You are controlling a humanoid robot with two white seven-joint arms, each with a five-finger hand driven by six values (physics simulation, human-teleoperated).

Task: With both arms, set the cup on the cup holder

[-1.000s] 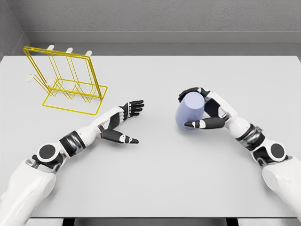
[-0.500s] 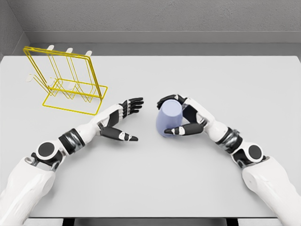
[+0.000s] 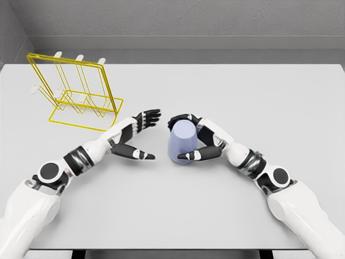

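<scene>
Right hand [image 3: 195,141] wrapped around the pale blue cup [image 3: 181,142], fingers over its top, thumb across its lower front, dead centre of the frame. Cup upside down, open rim resting on the grey table [image 3: 226,205]. Left hand [image 3: 135,135] just left of the cup, fingers spread wide, thumb low, palm facing the cup, gripping nothing, a narrow gap between. Yellow wire cup holder [image 3: 75,91] standing in the upper left, well apart from both hands.
</scene>
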